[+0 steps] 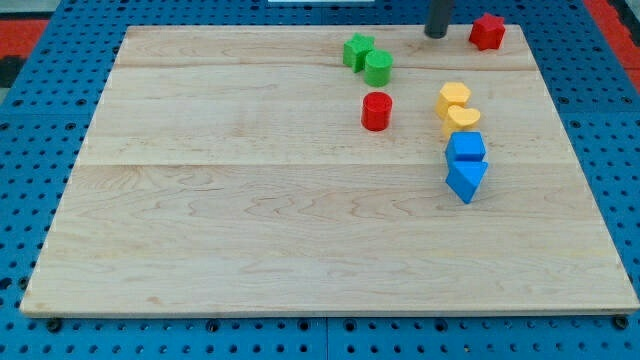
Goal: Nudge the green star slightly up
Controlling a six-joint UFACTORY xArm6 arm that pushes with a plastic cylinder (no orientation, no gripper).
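Observation:
The green star (357, 50) lies near the top middle of the wooden board (250, 220). A green cylinder (378, 67) touches it on its lower right. My tip (436, 34) stands at the board's top edge, to the right of the green star and a little above it, apart from it. A red block (488, 32) lies just to the right of my tip.
A red cylinder (376, 110) lies below the green pair. Two yellow blocks (454, 97) (462, 119) and two blue blocks (466, 148) (466, 180) form a column at the right. The board rests on a blue pegboard (40, 110).

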